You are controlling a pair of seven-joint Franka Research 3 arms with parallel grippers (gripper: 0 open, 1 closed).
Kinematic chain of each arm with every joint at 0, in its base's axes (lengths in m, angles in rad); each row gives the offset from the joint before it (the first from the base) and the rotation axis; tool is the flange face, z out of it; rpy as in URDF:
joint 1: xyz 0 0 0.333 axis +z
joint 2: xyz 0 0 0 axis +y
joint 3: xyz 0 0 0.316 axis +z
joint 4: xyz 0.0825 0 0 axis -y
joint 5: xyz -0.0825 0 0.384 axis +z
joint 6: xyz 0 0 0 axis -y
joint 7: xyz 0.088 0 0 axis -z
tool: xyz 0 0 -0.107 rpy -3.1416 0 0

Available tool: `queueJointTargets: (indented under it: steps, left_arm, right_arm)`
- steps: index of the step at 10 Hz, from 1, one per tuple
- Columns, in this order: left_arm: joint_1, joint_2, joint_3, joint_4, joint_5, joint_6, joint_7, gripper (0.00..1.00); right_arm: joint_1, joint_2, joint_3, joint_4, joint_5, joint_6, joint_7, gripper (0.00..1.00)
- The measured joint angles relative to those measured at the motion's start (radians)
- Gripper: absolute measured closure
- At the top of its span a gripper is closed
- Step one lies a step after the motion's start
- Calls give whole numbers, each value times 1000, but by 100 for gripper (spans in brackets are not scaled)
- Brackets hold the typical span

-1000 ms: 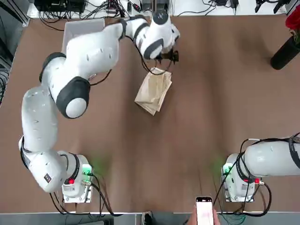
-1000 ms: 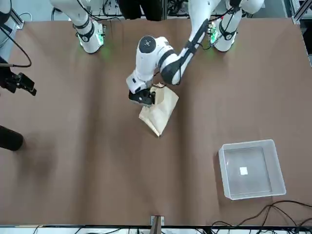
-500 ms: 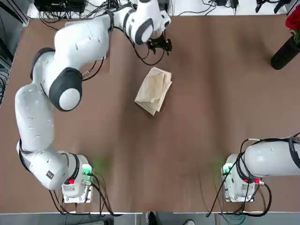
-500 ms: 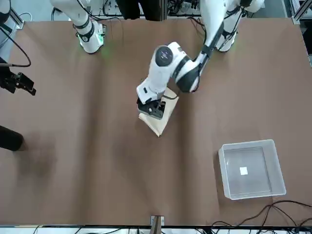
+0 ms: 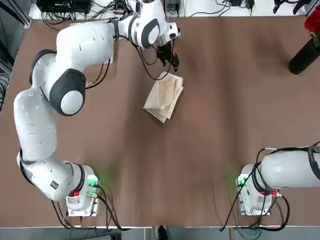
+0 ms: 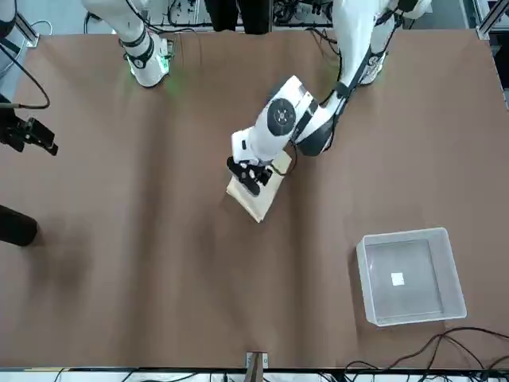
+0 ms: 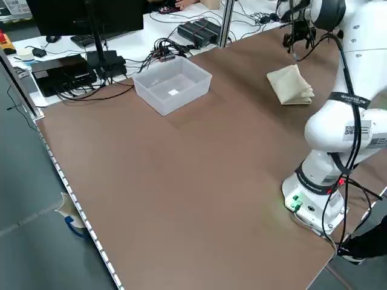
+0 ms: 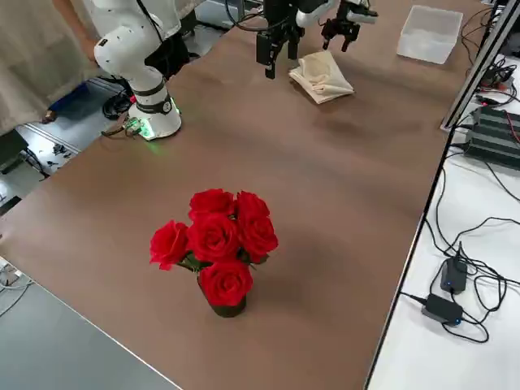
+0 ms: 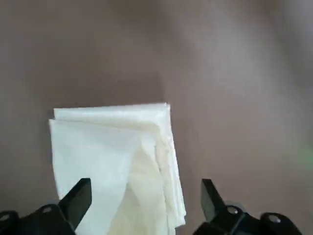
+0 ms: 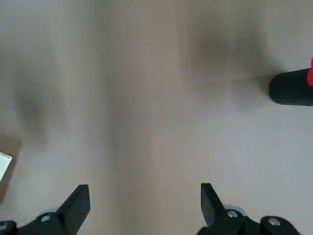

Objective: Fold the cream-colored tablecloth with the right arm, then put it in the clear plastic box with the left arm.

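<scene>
Red roses in a dark vase are set at the desk's far right corner.

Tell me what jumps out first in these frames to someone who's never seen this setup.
The left arm stretches far across the brown table, its left gripper open just above the far edge of the folded cream-colored tablecloth mid-table. The clear plastic box sits empty apart from its small label, off to the robot's far left. A bunch of red roses stands at the far right.
</scene>
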Motion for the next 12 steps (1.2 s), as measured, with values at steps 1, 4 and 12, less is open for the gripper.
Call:
queueJointTargets:
  steps: [1, 4, 12]
  left_arm:
    - [2, 23, 21, -1, -49, 0, 102, 1]
    - [5, 56, 86, 0, -168, 2, 307, 1]
    - [32, 94, 256, 1, -426, -89, 624, 0]
  right_arm:
    - [-8, 0, -1, 0, 0, -10, -11, 0]
    - [-55, -10, -22, 10, 11, -97, -53, 0]
    - [-59, -92, -19, 14, 22, -116, -66, 0]
